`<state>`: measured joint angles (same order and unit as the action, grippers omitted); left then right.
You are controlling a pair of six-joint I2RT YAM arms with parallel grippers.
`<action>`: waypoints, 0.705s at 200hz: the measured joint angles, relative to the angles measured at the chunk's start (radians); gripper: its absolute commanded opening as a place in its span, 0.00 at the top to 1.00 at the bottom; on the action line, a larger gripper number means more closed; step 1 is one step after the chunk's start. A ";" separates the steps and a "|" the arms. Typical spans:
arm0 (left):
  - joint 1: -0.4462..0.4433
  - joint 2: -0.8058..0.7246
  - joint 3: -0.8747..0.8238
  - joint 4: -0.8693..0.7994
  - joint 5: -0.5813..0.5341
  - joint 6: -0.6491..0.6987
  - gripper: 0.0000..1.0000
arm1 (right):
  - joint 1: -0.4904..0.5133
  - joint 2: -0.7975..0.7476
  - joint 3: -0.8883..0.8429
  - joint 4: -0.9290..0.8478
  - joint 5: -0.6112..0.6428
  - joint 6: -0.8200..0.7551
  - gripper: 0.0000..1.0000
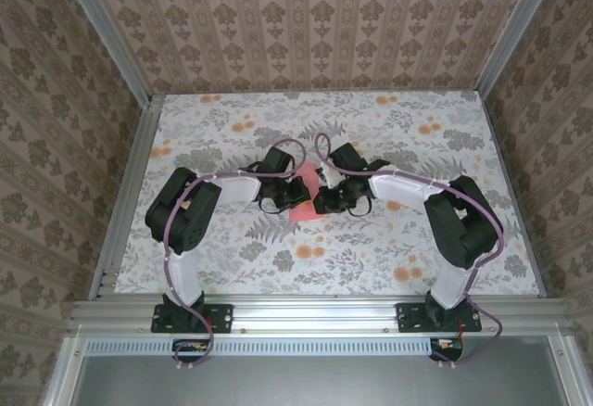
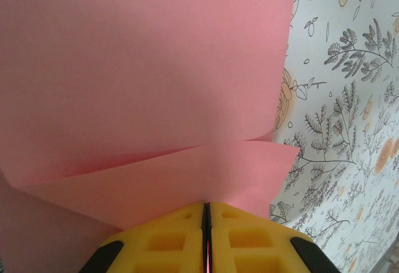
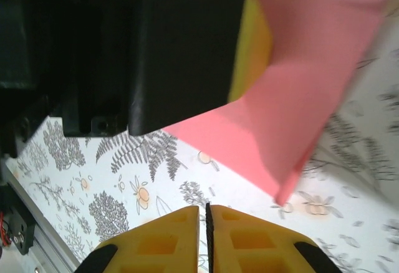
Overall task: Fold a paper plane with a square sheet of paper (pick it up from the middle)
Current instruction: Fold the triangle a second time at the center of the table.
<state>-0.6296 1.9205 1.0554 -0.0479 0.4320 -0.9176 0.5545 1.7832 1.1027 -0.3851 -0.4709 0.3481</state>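
Observation:
The square sheet of paper (image 1: 302,193) is salmon-pink and lies folded at the table's middle between both arms. In the left wrist view the paper (image 2: 143,67) is bent over, with a creased flap running down into my left gripper (image 2: 207,205), which is shut on the flap's edge. My left gripper (image 1: 289,195) sits at the paper's left side. My right gripper (image 1: 324,200) is just right of it. In the right wrist view my right gripper (image 3: 206,209) is shut with nothing in it, below the paper (image 3: 305,80) and apart from it.
The floral-printed table (image 1: 371,248) has orange flower prints and is walled by patterned panels and an aluminium frame (image 1: 315,309) along the near edge. The left gripper's black body (image 3: 174,42) looms close in front of the right wrist camera.

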 measured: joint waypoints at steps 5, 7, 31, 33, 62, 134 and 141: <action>0.000 0.000 0.000 0.000 0.000 -0.003 0.89 | 0.007 0.008 0.000 0.000 0.000 0.000 0.87; 0.000 0.000 0.000 0.000 0.000 -0.003 0.89 | 0.009 0.012 0.000 0.000 0.000 0.001 0.87; 0.000 0.000 0.000 0.000 0.000 -0.007 0.89 | 0.018 0.057 0.004 0.000 0.002 0.009 0.88; 0.000 0.000 0.000 0.000 0.000 -0.007 0.89 | 0.018 0.060 0.005 0.000 0.003 0.010 0.88; 0.000 0.000 0.000 0.000 0.000 -0.007 0.89 | 0.018 0.101 0.040 -0.001 0.023 0.021 0.88; 0.001 0.001 0.000 0.001 0.002 -0.007 0.89 | 0.020 0.142 0.107 -0.010 0.080 0.030 0.89; 0.001 0.001 0.000 0.000 0.002 -0.007 0.89 | 0.020 0.148 0.110 -0.011 0.087 0.030 0.89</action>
<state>-0.6285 1.9217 1.0554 -0.0475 0.4335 -0.9249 0.5743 1.9316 1.2129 -0.3965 -0.3836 0.3779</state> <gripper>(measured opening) 0.111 0.116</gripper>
